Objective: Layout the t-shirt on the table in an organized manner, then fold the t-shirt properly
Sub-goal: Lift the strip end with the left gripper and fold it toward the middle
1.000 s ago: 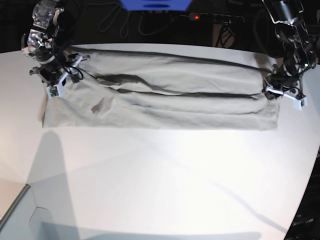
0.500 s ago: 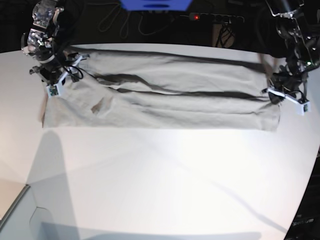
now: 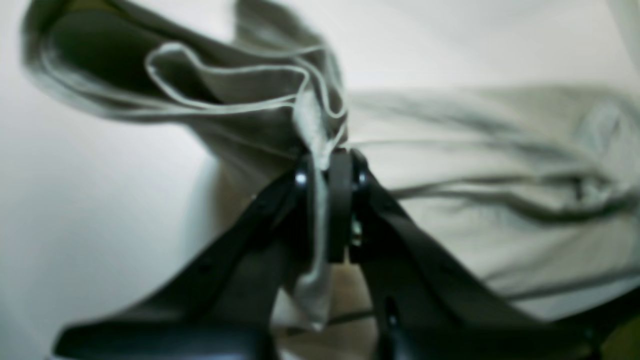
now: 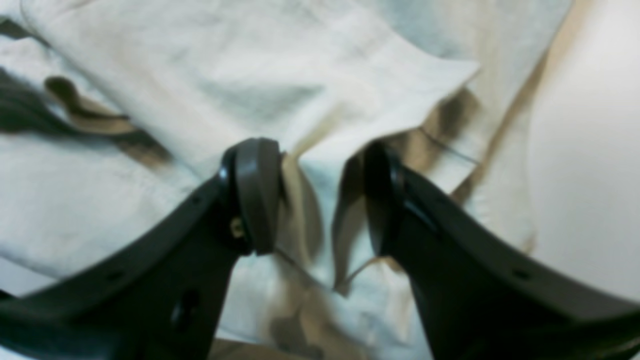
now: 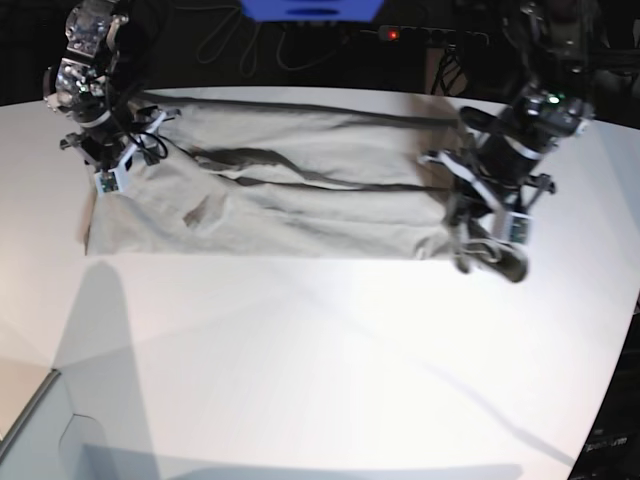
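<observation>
While our left gripper (image 3: 330, 205) pinches a bunched hem of the soft, creased grey-beige t-shirt (image 5: 300, 190) lying along the smooth white counter's (image 5: 300, 350) far edge, our right gripper (image 4: 320, 200) straddles a fold, jaws apart.

Left arm: reaches in over the t-shirt's (image 5: 300, 190) right end as the base view shows it, forearm slanting down toward the table edge.
Left gripper (image 3: 327, 170): jaws pressed together, a bunched fold of the t-shirt pinched between the pads and lifted.
Right arm: stands at the t-shirt's opposite end, wrist pointing down.
Right gripper (image 4: 312, 197): jaws apart, a raised ridge of the t-shirt between them, the pads just beside it; grip uncertain.
</observation>
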Action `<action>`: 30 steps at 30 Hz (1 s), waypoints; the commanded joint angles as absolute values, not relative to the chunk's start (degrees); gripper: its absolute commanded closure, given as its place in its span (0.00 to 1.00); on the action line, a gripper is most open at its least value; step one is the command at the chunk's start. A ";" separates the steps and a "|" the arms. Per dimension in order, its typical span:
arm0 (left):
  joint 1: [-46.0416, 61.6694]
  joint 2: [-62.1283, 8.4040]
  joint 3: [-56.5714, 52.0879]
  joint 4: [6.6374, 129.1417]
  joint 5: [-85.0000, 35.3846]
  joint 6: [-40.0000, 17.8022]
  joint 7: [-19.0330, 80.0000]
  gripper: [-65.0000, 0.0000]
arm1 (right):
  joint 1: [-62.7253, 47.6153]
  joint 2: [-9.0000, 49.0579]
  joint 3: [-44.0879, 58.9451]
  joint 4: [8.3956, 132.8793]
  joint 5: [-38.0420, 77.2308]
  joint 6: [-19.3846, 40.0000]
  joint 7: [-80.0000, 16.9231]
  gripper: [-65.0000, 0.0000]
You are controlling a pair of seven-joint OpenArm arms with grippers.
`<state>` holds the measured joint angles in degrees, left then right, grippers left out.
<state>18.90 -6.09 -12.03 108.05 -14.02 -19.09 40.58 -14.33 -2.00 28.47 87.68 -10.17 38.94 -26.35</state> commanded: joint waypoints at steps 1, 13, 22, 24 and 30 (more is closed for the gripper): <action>18.95 -6.29 -9.45 109.32 -12.09 -19.12 39.87 1.00 | -14.11 -1.63 28.62 88.57 -9.63 40.00 -25.54 0.57; 16.66 -5.76 15.52 108.62 7.60 -18.86 39.87 1.00 | -14.20 -1.71 28.97 88.92 -9.63 40.00 -25.63 0.57; 13.58 -2.95 16.66 101.67 7.78 -18.86 39.87 1.00 | -14.37 -1.71 28.97 88.92 -9.63 40.00 -25.63 0.57; 13.58 -2.68 16.66 100.79 7.78 -18.86 39.78 1.00 | -14.37 -1.71 28.97 88.92 -9.63 40.00 -25.63 0.57; 12.88 -1.54 16.92 100.88 7.69 -18.86 39.69 1.00 | -14.37 -1.71 28.97 88.92 -9.63 40.00 -25.71 0.57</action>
<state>13.41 -1.87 16.80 99.57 8.23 -19.09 40.93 -14.50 -2.07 28.82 87.74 -10.20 38.94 -26.57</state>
